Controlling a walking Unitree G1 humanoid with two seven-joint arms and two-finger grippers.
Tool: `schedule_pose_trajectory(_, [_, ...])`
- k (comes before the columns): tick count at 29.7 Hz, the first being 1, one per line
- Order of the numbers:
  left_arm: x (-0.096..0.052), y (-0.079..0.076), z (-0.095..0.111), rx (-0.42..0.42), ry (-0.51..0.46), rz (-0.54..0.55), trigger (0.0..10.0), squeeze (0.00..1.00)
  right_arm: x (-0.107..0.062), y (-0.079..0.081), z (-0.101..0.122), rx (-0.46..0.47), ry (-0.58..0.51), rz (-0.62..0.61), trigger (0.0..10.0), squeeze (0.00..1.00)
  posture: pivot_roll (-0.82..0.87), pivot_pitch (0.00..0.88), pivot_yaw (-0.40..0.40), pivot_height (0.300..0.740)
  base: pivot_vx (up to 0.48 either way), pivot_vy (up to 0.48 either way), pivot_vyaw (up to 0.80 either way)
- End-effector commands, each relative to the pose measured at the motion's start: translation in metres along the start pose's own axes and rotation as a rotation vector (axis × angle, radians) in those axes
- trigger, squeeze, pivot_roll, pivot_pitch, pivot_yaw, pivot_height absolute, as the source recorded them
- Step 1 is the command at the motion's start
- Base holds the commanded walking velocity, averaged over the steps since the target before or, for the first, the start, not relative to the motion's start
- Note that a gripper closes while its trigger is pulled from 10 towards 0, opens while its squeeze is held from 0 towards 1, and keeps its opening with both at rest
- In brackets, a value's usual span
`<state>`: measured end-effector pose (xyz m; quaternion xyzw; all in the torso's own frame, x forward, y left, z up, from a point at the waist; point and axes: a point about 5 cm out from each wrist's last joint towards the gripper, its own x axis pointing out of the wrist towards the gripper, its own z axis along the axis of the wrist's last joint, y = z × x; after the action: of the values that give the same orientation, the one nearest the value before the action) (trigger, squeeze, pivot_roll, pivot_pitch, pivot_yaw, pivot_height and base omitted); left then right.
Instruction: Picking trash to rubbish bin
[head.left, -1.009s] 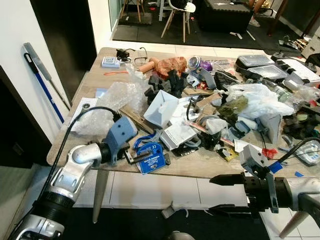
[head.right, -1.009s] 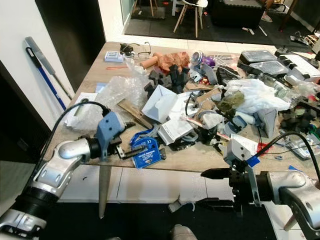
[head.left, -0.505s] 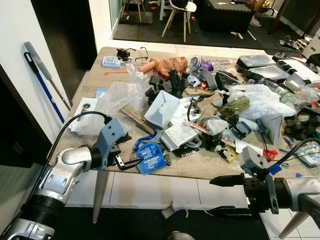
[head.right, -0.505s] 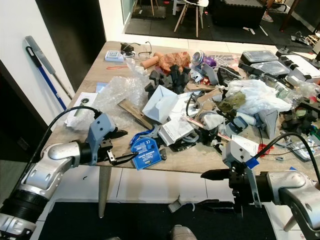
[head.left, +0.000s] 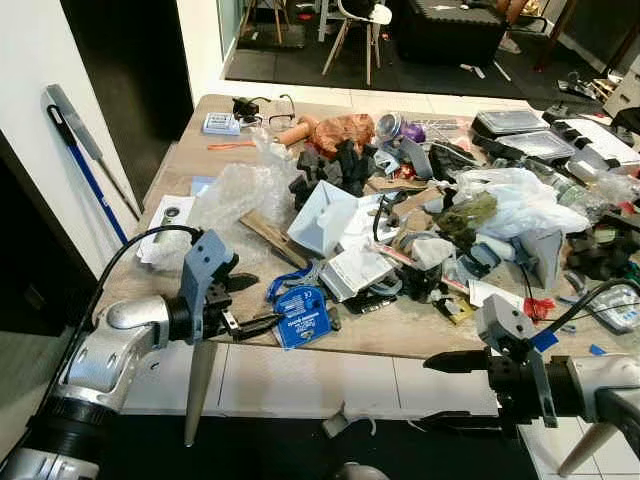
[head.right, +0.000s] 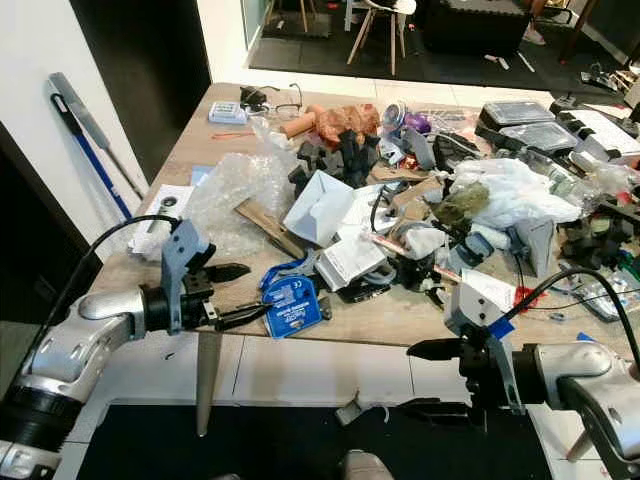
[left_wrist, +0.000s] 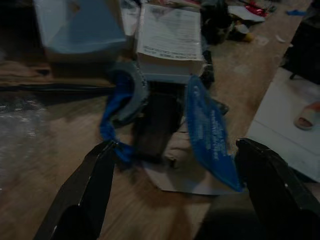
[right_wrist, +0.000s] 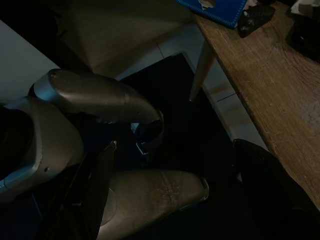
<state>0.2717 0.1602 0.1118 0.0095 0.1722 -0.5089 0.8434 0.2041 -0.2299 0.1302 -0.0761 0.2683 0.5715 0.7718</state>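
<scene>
Left wrist view dim, blue packet (left_wrist: 209, 131) half-hidden

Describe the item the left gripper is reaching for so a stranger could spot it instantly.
On the cluttered wooden table, look at the near edge. Right beyond the open left gripper lies a flat blue packet with a white label, the only bright blue card among white boxes.

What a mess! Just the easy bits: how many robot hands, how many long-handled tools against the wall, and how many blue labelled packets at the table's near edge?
Robot hands: 2, left hand, right hand
Long-handled tools: 2, grey tool, blue tool
Blue packet: 1
Total: 5
</scene>
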Motion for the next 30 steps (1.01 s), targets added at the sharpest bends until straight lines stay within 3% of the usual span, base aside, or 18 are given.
schedule_pose_trajectory(1, [0.007,-0.009,0.000,-0.033,-0.028,-0.050,10.0,0.00,0.002,0.000,-0.003,0.007,0.007,0.004,10.0,0.00,-0.03,0.000,-0.026,0.740,0.000,0.000,0.00])
schedule_pose_trajectory(11, [0.018,-0.016,0.003,-0.085,-0.074,-0.059,10.0,0.00,0.003,0.000,-0.004,0.006,0.009,0.002,10.0,0.00,-0.03,0.000,-0.022,0.740,0.000,0.000,0.00])
schedule_pose_trajectory(17, [0.032,-0.026,0.006,-0.122,-0.106,-0.087,10.0,0.00,0.003,-0.001,-0.004,0.006,0.009,-0.003,10.0,0.00,-0.03,0.000,-0.021,0.740,0.000,0.000,0.00])
schedule_pose_trajectory(18, [0.034,-0.026,0.005,-0.127,-0.102,-0.082,9.1,0.00,0.003,-0.001,-0.004,0.006,0.008,-0.005,10.0,0.00,-0.04,0.000,-0.018,0.740,0.000,0.000,0.00])
schedule_pose_trajectory(20, [0.035,-0.026,0.004,-0.134,-0.102,-0.079,9.1,0.00,0.003,-0.001,-0.003,0.005,0.009,-0.007,10.0,0.00,-0.04,0.000,-0.018,0.740,0.000,0.000,0.00])
schedule_pose_trajectory(21, [0.035,-0.026,0.004,-0.134,-0.099,-0.081,3.9,0.00,0.003,-0.001,-0.003,0.005,0.009,-0.007,10.0,0.00,-0.04,0.000,-0.018,0.740,0.000,0.000,0.00])
schedule_pose_trajectory(22, [0.036,-0.027,0.003,-0.136,-0.096,-0.084,0.0,0.00,0.003,-0.001,-0.003,0.005,0.009,-0.008,10.0,0.00,-0.04,0.000,-0.018,0.740,0.000,0.000,0.00])
schedule_pose_trajectory(30, [0.038,-0.031,0.001,-0.148,-0.082,-0.098,0.0,0.00,0.003,-0.002,-0.003,0.002,0.009,-0.013,10.0,0.00,-0.04,0.000,-0.018,0.740,0.000,0.000,0.00])
